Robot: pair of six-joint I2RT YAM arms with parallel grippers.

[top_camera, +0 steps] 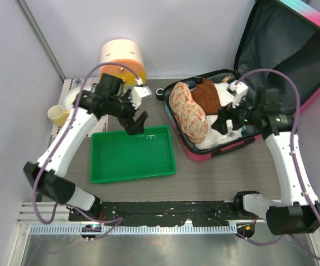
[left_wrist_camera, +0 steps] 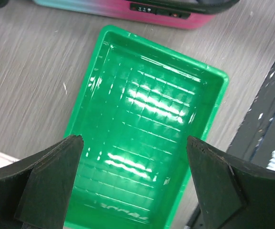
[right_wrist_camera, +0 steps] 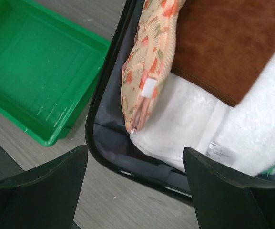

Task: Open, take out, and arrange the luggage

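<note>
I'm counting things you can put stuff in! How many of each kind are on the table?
Suitcase, open: 1
Green tray: 1
Round box, cream and orange: 1
Yellow cup: 1
Total: 4

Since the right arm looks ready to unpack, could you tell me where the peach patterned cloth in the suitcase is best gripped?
Probably the narrower middle of the peach patterned cloth, from above with the open right gripper. Its near end is a broad, rounded lobe beside the white towel, inside the luggage wall; that end looks too broad to pinch.
</note>
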